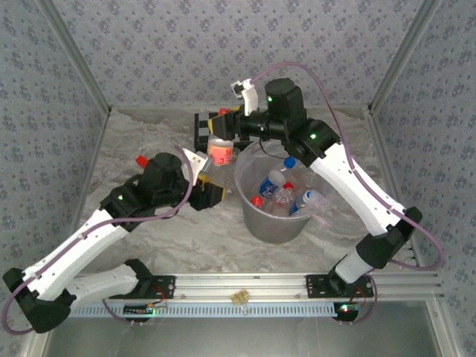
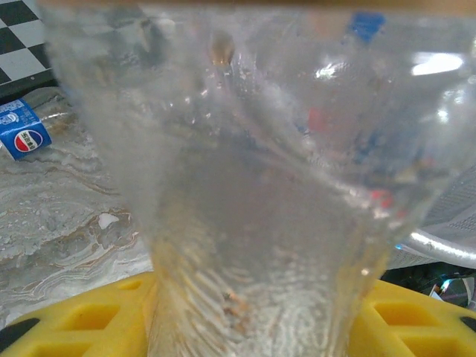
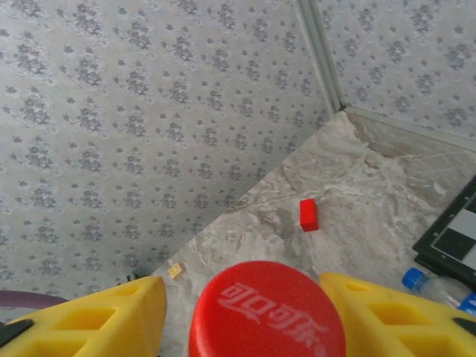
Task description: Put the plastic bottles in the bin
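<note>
The bin (image 1: 271, 223) stands near the middle of the worktop (image 1: 216, 249), slightly toward its right edge. The one bottle being handled sits just off the bin's left rim.

The left tool (image 1: 203, 178) has a clear bottle (image 2: 245, 193) clamped at its narrow waist, with the yellow fingers (image 2: 67, 320) tight against either side. In the wrist view the bottle's long axis runs out ahead of the tool. It is just beside the rim, so I judge the left arm is the nearer one, needing only a short carry toward the right edge and up over the rim.

The right tool (image 3: 256, 316) is at the red cap of the same bottle, up in the air above the worktop. The bottle's long axis points into the tool, and the cap sits between the half-closed fingers. I cannot tell whether they are gripping it.

The bottles are thin, clear, ribbed plastic, probably light and easy to dent. The bin is a round, grey, tapering bucket lined with a crinkly clear bag. Several bottles (image 1: 286, 195) with red and blue caps lie jumbled inside it. The worktop is smooth with a marble pattern.
</note>
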Motion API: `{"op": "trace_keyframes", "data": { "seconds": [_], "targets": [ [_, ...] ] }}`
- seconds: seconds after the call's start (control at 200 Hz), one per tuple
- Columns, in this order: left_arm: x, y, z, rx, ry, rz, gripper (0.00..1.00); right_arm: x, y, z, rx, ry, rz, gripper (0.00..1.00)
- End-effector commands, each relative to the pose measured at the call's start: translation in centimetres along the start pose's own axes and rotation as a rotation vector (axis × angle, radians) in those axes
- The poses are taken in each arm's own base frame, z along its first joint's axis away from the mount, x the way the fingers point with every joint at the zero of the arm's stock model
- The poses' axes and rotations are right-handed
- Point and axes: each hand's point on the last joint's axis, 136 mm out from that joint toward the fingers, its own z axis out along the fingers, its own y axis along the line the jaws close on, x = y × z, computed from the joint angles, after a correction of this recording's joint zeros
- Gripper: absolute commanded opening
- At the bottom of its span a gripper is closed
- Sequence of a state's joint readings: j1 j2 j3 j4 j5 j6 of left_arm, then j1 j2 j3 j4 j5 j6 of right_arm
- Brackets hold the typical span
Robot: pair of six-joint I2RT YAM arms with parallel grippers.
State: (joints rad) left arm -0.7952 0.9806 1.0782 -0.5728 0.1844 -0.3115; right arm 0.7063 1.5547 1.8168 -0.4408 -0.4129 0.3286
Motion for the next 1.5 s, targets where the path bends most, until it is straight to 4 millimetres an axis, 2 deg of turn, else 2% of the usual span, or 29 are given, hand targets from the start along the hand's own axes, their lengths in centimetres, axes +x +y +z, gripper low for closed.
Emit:
{"op": "trace_keyframes", "data": {
  "seconds": [0.0, 0.06, 0.1, 0.135, 0.24, 0.36, 0.45, 0.575, 0.735, 0.82, 0.965, 1.259, 1.494],
  "targets": [
    [-2.3, -1.4, -0.4, 0.041, -0.054, 0.043, 0.12, -2.2, 0.8, -3.1, 0.039, -0.065, -0.057, 0.43],
    [-3.0, -1.7, -0.4, 0.046, -0.067, 0.039, 0.15, -2.5, 0.9, -3.6, 0.045, -0.078, -0.067, 0.34],
    [-3.7, -2.1, -0.5, 0.058, -0.079, 0.036, 0.21, -2.9, 1.0, -4.0, 0.048, -0.090, -0.077, 0.30],
    [-4.1, -2.4, -0.7, 0.069, -0.088, 0.038, 0.32, -3.5, 1.2, -4.5, 0.050, -0.105, -0.088, 0.26],
    [-5.7, -3.5, -1.8, 0.094, -0.141, 0.044, 0.71, -5.3, 1.6, -6.3, 0.059, -0.158, -0.125, 0.14],
    [-7.1, -3.0, -3.0, 0.056, -0.218, 0.004, 0.92, -7.3, 1.7, -9.7, 0.115, -0.252, -0.187, 0.10],
    [-7.3, -2.6, -3.0, 0.039, -0.240, -0.022, 0.93, -8.2, 1.0, -12.9, 0.186, -0.336, -0.213, 0.04],
    [-7.5, -2.2, -1.8, 0.027, -0.234, -0.050, 0.91, -8.0, -0.6, -17.0, 0.304, -0.423, -0.236, 0.00],
    [-7.2, -1.3, 0.9, -0.013, -0.182, -0.078, 0.88, -6.9, -1.9, -20.3, 0.384, -0.479, -0.222, 0.00],
    [-6.7, -0.4, 2.3, -0.048, -0.155, -0.101, 0.86, -6.3, -2.3, -20.2, 0.380, -0.473, -0.214, 0.00],
    [-6.3, 0.0, 3.9, -0.049, -0.145, -0.137, 0.83, -5.0, -3.3, -17.8, 0.337, -0.415, -0.200, 0.00],
    [-4.6, 0.8, 5.0, -0.064, -0.110, -0.171, 0.81, -2.4, -6.0, -13.6, 0.314, -0.310, -0.160, 0.00],
    [-4.1, 1.4, 5.7, -0.089, -0.091, -0.184, 0.79, 2.3, -8.6, -10.5, 0.316, -0.223, -0.082, 0.00]
  ]
}}
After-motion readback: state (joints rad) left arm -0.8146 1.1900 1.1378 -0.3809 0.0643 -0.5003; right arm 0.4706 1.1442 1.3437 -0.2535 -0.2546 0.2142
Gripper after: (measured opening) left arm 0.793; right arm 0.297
